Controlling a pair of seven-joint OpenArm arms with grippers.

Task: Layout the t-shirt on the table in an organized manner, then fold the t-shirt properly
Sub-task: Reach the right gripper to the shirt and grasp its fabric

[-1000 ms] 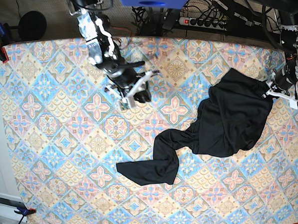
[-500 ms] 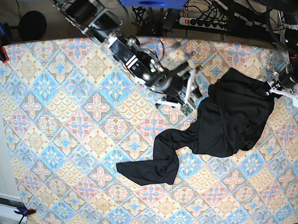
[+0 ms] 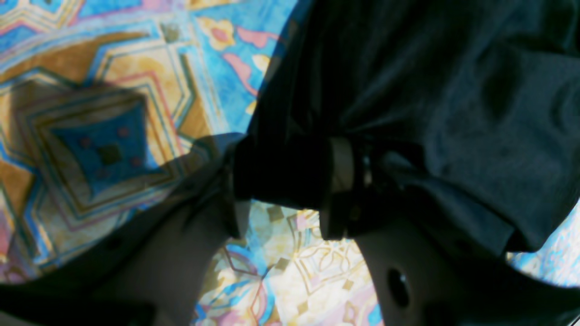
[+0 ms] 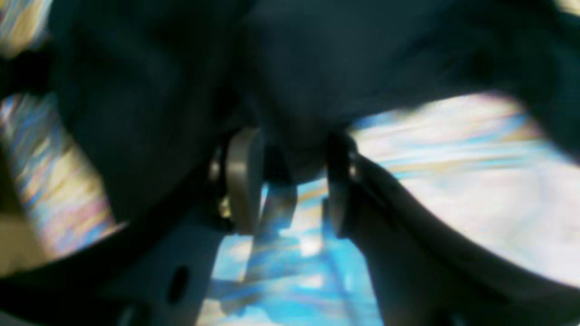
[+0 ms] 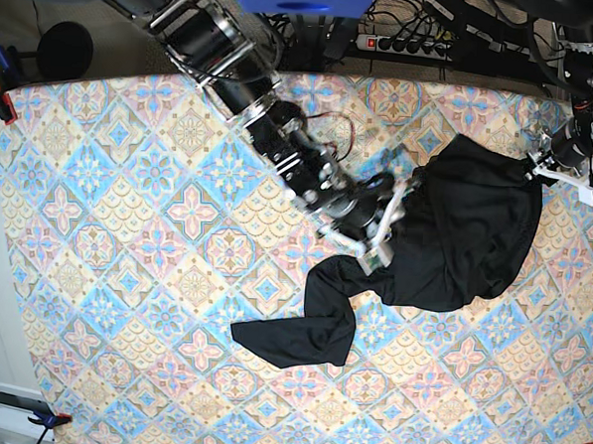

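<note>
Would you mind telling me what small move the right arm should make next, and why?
Probably close the right end effector on the plain black soft-fabric t-shirt: its jaws stand apart with a fold of cloth between them, and the shirt lies bunched on the pastel diamond-tiled table, needing spreading.

Right arm reaches in from the far-left corner of the base view, stretched long and diagonal across toward centre-right, wrist pitched down. Right gripper (image 5: 387, 232) sits low at the end of that reach — its wrist view shows both fingers (image 4: 244, 181) parted with dark fabric bunched between them, but the frame is motion-blurred, so whether it's pinched I can't tell.

Left arm comes down from the far-right corner, short and folded, forearm near vertical. Left gripper (image 5: 544, 167) is at the far-right edge — wrist view shows the fingers (image 3: 337, 181) spread, dark cloth filling the gap between them.
</note>
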